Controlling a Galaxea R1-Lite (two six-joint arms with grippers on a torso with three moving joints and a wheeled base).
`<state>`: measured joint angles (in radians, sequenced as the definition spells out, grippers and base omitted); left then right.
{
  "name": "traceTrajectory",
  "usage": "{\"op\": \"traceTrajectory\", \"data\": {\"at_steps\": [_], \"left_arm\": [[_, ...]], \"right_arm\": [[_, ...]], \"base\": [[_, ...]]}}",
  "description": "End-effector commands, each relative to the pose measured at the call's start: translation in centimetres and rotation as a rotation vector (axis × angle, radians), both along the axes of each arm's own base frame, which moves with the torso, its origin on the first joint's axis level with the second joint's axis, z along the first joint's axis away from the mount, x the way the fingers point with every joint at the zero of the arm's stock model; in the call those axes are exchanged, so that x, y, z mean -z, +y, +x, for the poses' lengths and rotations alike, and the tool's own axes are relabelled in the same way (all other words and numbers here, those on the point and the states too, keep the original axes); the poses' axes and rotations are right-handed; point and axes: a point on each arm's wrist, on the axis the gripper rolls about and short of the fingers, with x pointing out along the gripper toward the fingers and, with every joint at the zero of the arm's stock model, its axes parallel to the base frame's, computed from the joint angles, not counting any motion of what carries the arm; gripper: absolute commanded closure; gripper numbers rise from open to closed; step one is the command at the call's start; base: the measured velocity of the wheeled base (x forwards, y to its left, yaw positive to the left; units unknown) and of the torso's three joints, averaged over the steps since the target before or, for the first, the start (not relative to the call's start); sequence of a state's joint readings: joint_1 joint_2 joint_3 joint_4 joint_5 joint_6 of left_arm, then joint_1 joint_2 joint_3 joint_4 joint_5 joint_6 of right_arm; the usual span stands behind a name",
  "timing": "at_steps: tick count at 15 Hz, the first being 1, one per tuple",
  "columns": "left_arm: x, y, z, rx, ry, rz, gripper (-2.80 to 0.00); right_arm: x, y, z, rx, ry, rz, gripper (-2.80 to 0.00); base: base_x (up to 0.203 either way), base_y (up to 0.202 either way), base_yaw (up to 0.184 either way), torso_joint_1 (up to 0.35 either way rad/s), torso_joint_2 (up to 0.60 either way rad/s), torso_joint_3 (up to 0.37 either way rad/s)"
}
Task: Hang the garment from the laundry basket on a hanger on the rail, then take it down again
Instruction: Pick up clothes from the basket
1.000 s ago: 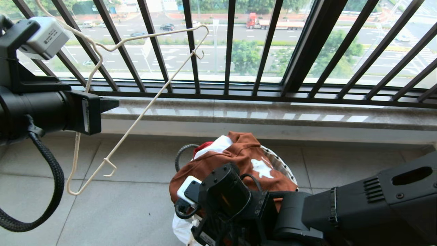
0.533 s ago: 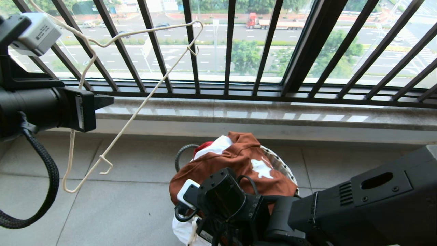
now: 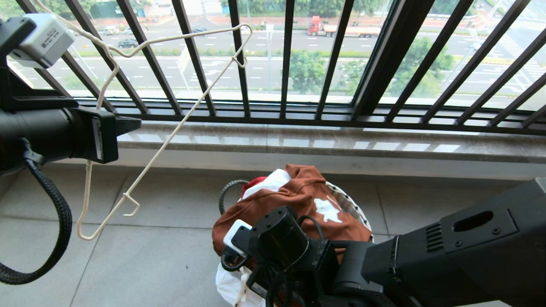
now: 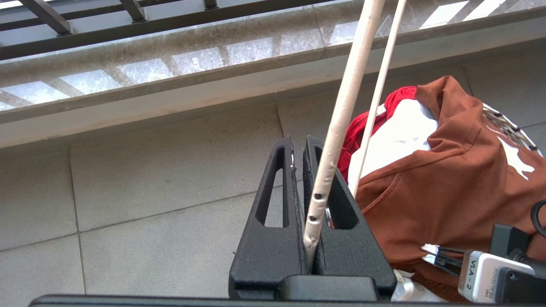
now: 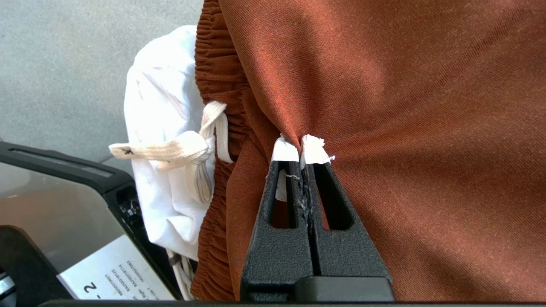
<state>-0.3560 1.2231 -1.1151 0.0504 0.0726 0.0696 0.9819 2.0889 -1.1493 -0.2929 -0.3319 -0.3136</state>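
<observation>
Now both grippers are clamped, one on wire, one on cloth.

Low over the laundry basket [image 3: 356,213], the right gripper [image 5: 302,147] has its fingers pinched together on a fold of the rust-brown garment [image 3: 294,198] heaped there on the tiled floor [image 3: 162,264]. Up at the left, the left gripper [image 4: 298,147] pinches the cream hanger [image 3: 170,136] before the balcony railing [image 3: 286,59].

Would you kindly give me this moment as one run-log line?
left end effector: shut on cream wire hanger, held up | right end effector: shut, pinching rust-brown shorts | shorts: in laundry basket
</observation>
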Motion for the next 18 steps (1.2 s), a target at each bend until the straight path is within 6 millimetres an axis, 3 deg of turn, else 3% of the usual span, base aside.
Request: {"op": "traceTrajectory", "data": {"at_steps": [1, 6, 11, 18], "left_arm": [[0.0, 0.0, 0.0, -0.001, -0.001, 0.001, 0.00], [-0.1, 0.1, -0.2, 0.001, -0.005, -0.001, 0.00], [0.0, 0.0, -0.2, 0.002, -0.002, 0.000, 0.00], [0.1, 0.0, -0.1, 0.004, 0.002, 0.003, 0.00]], "right_arm": [[-0.3, -0.4, -0.2, 0.007, -0.012, -0.010, 0.00], [-4.2, -2.1, -1.1, 0.022, -0.076, 0.052, 0.00], [-7.7, -5.8, -1.2, 0.091, -0.109, 0.051, 0.00], [-9.3, -11.0, 0.3, 0.230, -0.112, 0.034, 0.00]], "base": [[0.000, 0.000, 0.000, 0.000, 0.00, 0.000], [0.000, 0.000, 0.000, 0.000, 0.00, 0.000], [0.000, 0.000, 0.000, 0.000, 0.00, 0.000], [0.000, 0.000, 0.000, 0.000, 0.00, 0.000]]}}
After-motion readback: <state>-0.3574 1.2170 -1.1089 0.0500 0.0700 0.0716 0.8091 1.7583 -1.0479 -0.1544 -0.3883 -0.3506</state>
